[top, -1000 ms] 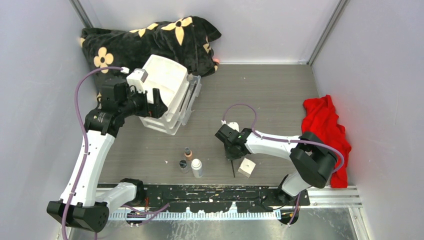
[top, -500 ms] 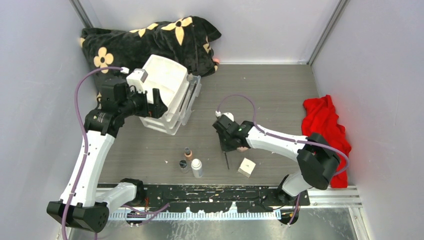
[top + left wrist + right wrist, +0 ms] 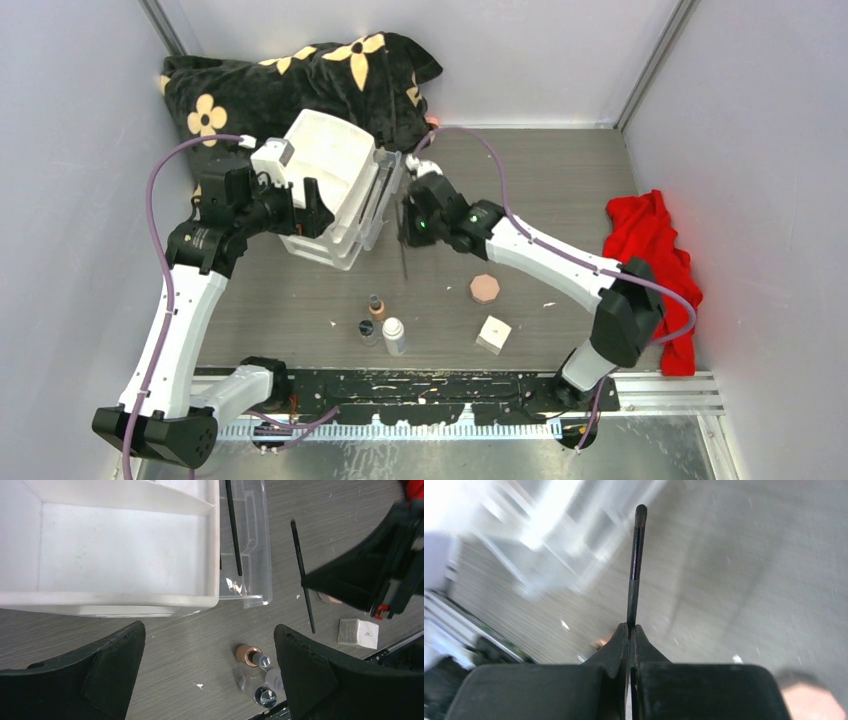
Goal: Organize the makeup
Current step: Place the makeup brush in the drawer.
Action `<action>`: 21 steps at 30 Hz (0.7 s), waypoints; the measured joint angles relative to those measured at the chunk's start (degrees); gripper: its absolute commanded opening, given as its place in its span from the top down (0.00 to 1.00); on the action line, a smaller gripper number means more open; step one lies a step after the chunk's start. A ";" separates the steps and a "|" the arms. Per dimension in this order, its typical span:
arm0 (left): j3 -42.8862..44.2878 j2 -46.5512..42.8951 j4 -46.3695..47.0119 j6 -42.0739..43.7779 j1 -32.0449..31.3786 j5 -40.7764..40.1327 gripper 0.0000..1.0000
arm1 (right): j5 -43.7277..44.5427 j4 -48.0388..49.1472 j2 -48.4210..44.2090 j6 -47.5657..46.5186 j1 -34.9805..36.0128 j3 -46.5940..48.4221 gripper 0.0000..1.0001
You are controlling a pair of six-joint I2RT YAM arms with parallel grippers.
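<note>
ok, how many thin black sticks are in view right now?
2. The first stick lies in the clear tray beside the white drawer. The second stick is pinched in the right gripper, just off that tray. More could be hidden in the drawers.

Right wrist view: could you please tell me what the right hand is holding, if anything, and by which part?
The right hand is shut on a thin black stick, pinched roughly at its middle, with both ends sticking out.
</note>
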 measured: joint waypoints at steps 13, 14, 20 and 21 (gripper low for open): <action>0.02 -1.20 -1.55 0.11 0.00 -0.20 0.00 | -0.61 17.49 14.19 0.63 -4.24 24.52 0.99; 0.02 -1.22 -1.55 0.11 0.00 -0.22 0.00 | -0.39 18.25 15.06 0.92 -4.44 24.52 0.99; 0.02 -1.22 -1.95 0.26 0.00 -0.24 0.00 | 0.33 21.42 19.80 2.10 -4.57 23.54 0.99; 0.02 -1.22 -1.95 0.31 0.00 -0.22 0.00 | 0.31 21.46 20.33 2.25 -4.57 23.32 0.99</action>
